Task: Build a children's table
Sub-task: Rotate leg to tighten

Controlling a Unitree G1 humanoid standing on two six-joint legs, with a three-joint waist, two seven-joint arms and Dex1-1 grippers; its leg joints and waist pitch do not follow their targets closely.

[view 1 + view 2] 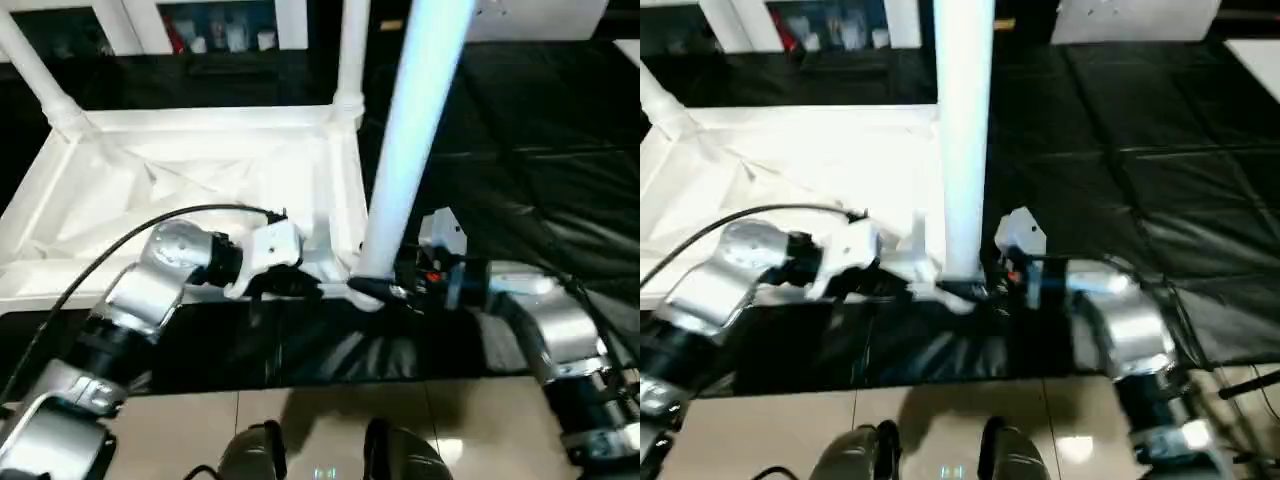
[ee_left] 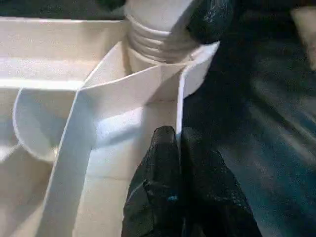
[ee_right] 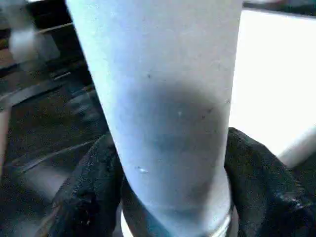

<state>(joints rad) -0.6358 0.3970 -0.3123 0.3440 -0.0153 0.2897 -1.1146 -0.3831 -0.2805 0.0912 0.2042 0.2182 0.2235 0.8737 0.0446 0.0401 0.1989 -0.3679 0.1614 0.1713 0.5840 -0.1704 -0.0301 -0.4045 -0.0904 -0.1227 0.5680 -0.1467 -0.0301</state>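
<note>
The children's table lies upside down on a black mat, its white ribbed underside [image 1: 200,170] facing up. Two legs stand in the far corner sockets, one at the left [image 1: 35,70] and one at the right [image 1: 350,60]. A third white leg [image 1: 415,130] stands upright at the near right corner, its ridged base [image 2: 158,34] sitting in the round socket. My right gripper [image 1: 375,288] is shut on this leg just above the base, one finger [image 3: 89,187] on each side. My left gripper [image 1: 295,285] is shut on the top's thin near rim [image 2: 178,106], close beside that socket.
The black mat [image 1: 530,160] stretches to the right and behind the table. A white cabinet with glass doors [image 1: 200,25] stands at the back. Beige floor tiles [image 1: 330,420] run along the near edge. A black cable [image 1: 120,240] arcs over my left forearm.
</note>
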